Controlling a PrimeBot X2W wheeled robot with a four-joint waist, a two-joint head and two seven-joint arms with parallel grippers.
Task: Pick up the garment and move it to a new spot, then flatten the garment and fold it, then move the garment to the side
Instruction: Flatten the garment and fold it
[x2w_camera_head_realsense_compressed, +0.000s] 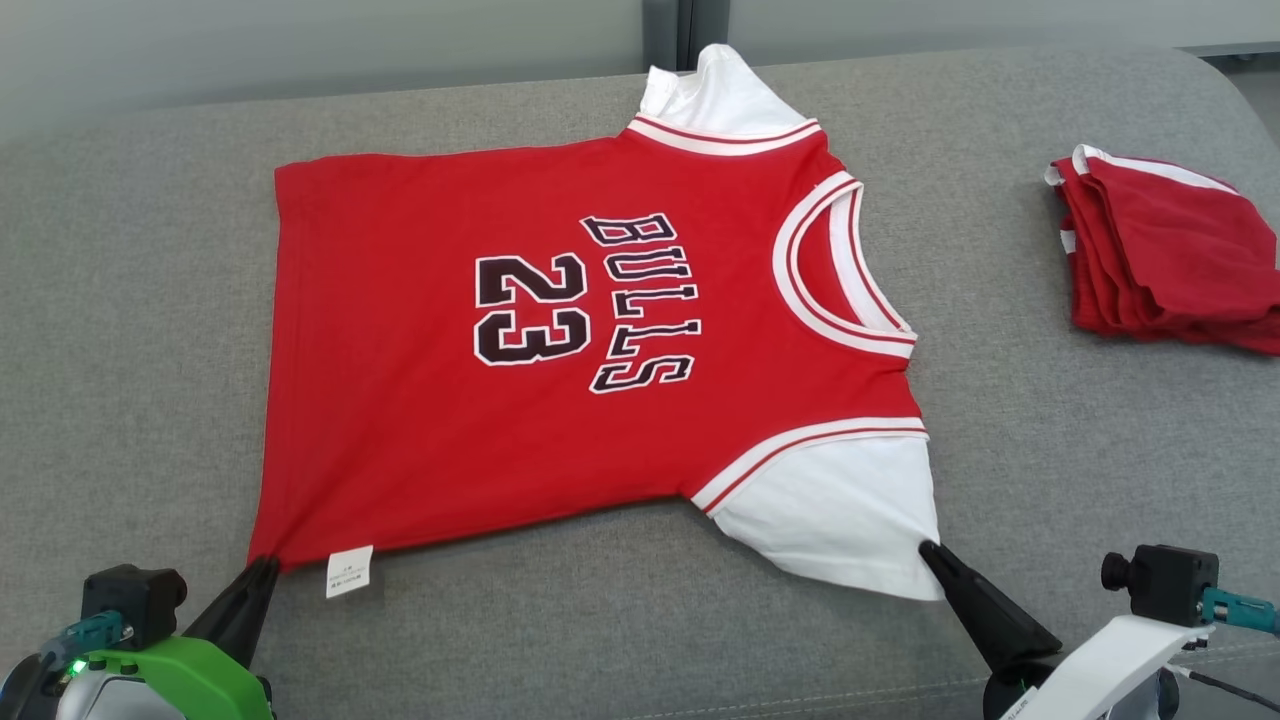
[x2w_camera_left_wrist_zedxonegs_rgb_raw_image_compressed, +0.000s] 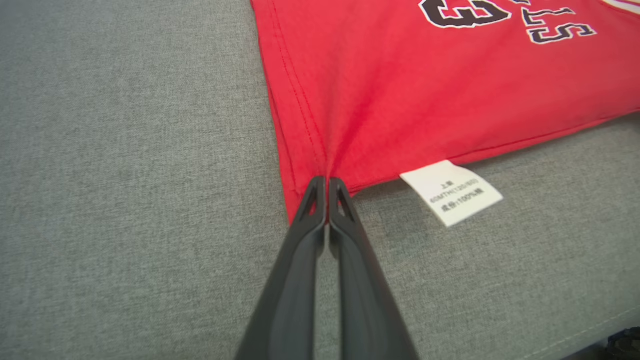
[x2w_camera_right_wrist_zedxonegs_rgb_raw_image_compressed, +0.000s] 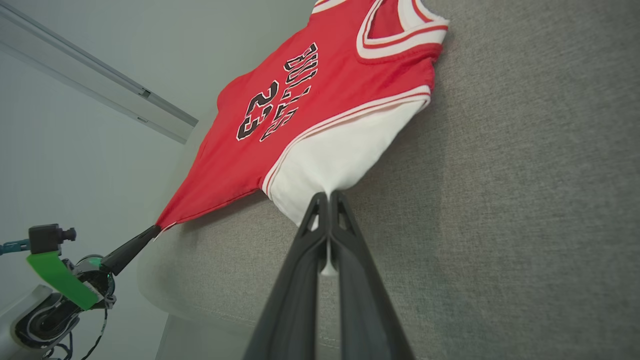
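Shirt (x2w_camera_head_realsense_compressed: 560, 340) — red, printed "BULLS 23", with white sleeves — lying spread flat at the centre of the grey cushion (x2w_camera_head_realsense_compressed: 130, 350), neckline toward 3 o'clock and hem toward 9 o'clock in the head view. My left gripper (x2w_camera_head_realsense_compressed: 264, 568), at 7 o'clock, is closed tight on the near hem corner, just beside the white label (x2w_camera_head_realsense_compressed: 349, 572). My right gripper (x2w_camera_head_realsense_compressed: 930, 550), at 5 o'clock, is closed tight on the edge of the near white sleeve. Cloth puckers at each pinch. Folded red clothes (x2w_camera_head_realsense_compressed: 1170, 260) sit at 2 o'clock, well apart from the shirt.
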